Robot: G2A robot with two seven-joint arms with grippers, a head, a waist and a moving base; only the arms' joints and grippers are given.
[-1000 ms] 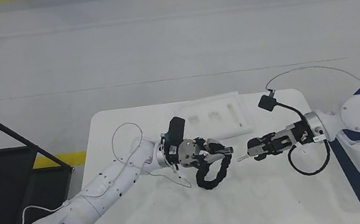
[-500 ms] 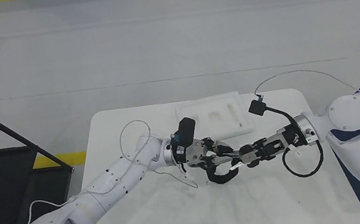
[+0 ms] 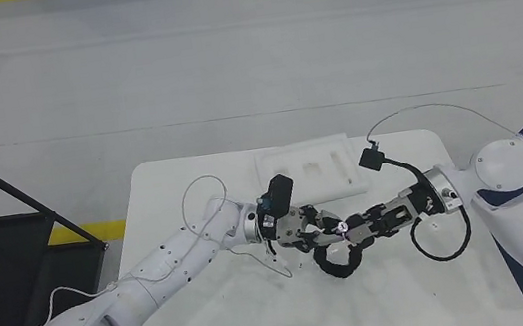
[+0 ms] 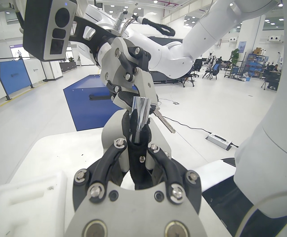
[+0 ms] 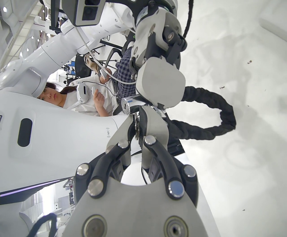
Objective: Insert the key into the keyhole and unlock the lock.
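Well above the white counter we see our left claw and right claw meeting tip to tip. The left one grips the lock, its black cable loop curling nearward. A white foam tray lies just beyond them.

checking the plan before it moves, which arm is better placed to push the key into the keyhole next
Right. The right gripper is shut on the key, close beside the keyhole end of the lock. The left gripper is shut on the lock, so it probably just steadies it.
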